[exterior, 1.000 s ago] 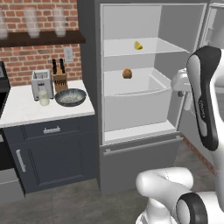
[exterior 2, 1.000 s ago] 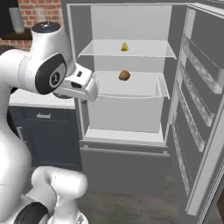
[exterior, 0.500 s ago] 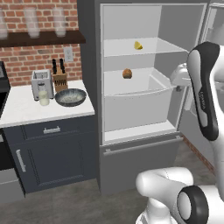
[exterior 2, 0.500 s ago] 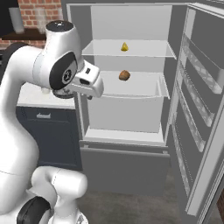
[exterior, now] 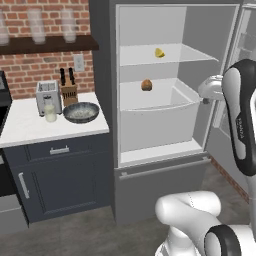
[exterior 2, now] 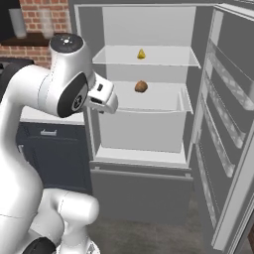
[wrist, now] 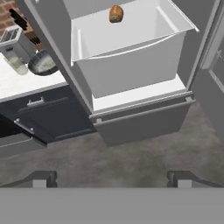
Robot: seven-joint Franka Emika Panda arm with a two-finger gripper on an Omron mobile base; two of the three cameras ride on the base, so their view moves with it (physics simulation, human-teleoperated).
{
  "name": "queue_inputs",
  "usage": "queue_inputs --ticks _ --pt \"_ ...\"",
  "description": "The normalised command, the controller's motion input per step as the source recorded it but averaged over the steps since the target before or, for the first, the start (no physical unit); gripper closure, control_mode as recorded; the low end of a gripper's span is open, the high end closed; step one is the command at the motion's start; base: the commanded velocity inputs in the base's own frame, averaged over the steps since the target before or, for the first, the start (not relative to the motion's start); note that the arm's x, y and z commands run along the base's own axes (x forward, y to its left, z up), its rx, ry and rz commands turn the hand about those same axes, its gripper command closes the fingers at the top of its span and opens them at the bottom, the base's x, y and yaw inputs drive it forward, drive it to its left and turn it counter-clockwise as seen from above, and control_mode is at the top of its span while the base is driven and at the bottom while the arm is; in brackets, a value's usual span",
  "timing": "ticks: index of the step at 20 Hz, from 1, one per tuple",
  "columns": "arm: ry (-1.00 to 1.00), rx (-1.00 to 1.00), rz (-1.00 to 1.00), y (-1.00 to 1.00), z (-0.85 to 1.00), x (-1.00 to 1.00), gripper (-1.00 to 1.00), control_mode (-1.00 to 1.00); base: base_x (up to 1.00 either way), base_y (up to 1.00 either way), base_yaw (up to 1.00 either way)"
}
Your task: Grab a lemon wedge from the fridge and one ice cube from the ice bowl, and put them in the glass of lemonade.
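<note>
Left base view sits behind the arm on its left, looking forward and down, with the open fridge [exterior: 165, 100] at center and the counter [exterior: 30, 125] at its left edge. Right base view looks from the other side, closer in on the same fridge [exterior 2: 144, 99], door at the right edge. Hand view tilts down at the fridge drawer [wrist: 131, 52] and floor [wrist: 131, 157], fairly near. All three share the fridge interior.
</note>
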Motion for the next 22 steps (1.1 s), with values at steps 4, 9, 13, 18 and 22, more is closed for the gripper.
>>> queue_inputs --ticks 4,9,13,18,22 --pt "0.0 0.0 0.0 0.0 0.0 0.0 -1.0 1.0 0.39 -0.2 0.0" --pt "0.0 0.0 0.0 0.0 0.0 0.0 -1.0 1.0 0.41 -0.23 0.0" --pt "0.0 0.0 0.0 0.0 0.0 0.0 -1.0 1.0 0.74 -0.14 0.07" --pt "0.0 0.0 0.0 0.0 0.0 0.0 -1.0 1.0 0.9 -0.18 0.12" --pt "0.0 0.0 0.0 0.0 0.0 0.0 -1.0 1.0 0.38 -0.43 0.09"
